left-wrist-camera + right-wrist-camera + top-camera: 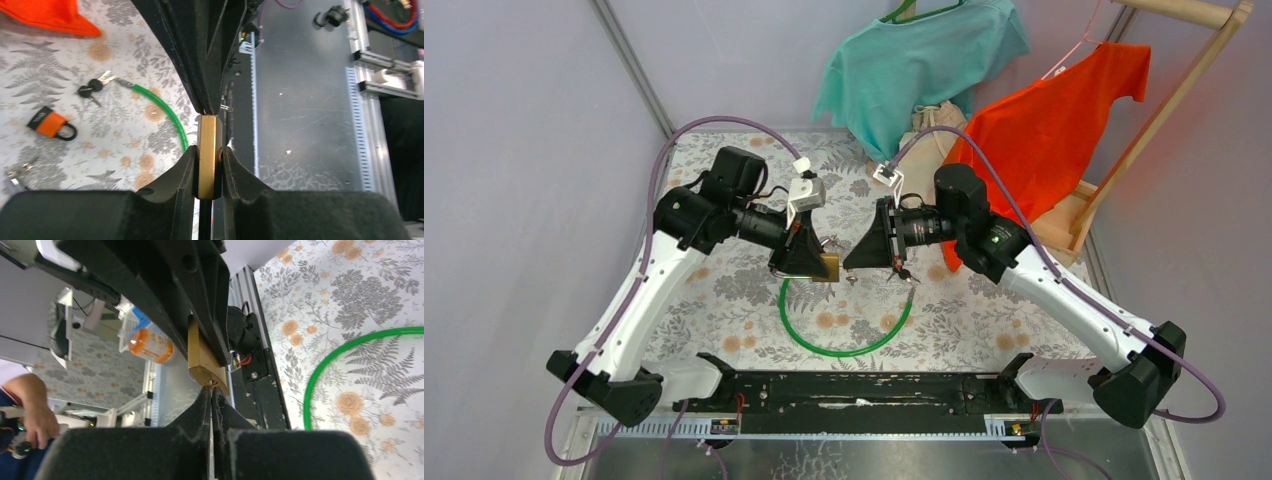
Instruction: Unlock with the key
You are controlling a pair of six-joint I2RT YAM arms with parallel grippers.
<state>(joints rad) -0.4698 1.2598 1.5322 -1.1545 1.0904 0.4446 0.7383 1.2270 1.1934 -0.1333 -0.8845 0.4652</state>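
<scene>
Brass padlock (pixel 208 132): held up off the floral worktop (pixel 724 300), where the two arms meet.
Left tool (pixel 209 156): grasping the brass padlock, one finger flat on each broad face.
Right tool (pixel 211 399): clenched, with its tips drawn to a thin line and set against the keyhole end of the brass padlock. A speck of metal shows there, too small to tell whether it is a key.
Done: the brass padlock is lifted and presented, and the right tool has reached its keyhole end.
Left to do: judging from this, the key has yet to be turned. The shackle shows in the top view, but whether it has sprung cannot be told.
Green cable (pixel 844 353): loops across the worktop from below the brass padlock toward the arm bases.
Top view only: shows both arms converging on the brass padlock, the whole cable loop, and a teal shirt (pixel 924 60) and an orange shirt (pixel 1054 130) hanging beyond it.
Left wrist view only: shows a bunch of keys (pixel 92 87) lying by the cable's end and an orange padlock (pixel 49 123), both on the worktop well apart from the brass padlock.
Right wrist view only: shows the tips meeting the brass padlock's keyhole end.
</scene>
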